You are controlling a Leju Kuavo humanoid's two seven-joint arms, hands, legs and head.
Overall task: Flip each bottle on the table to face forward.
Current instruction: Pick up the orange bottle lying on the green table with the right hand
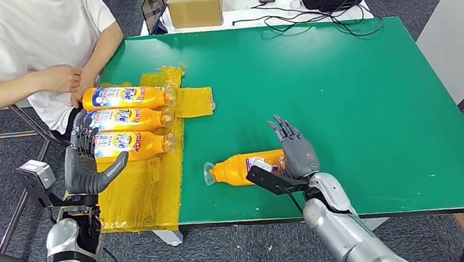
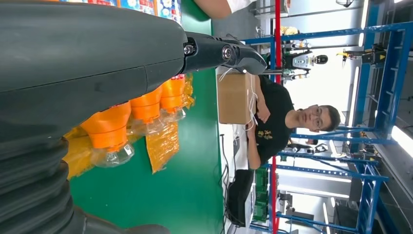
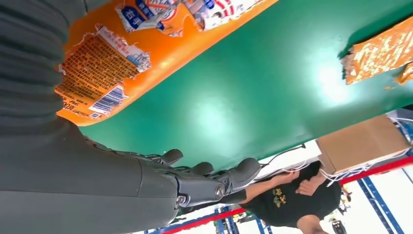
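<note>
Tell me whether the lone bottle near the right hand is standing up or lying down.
Lying down. The lone bottle rests on its side on the green table, its cap end pointing toward the yellow sheet; the right hand is beside its base.

My right hand (image 1: 296,149) covers the base end of the lone bottle (image 1: 242,168) at lower centre. My left hand (image 1: 86,162) hides the bases of two bottles (image 1: 126,132) on the left. The person (image 1: 29,49) is cut off at the upper left edge.
</note>
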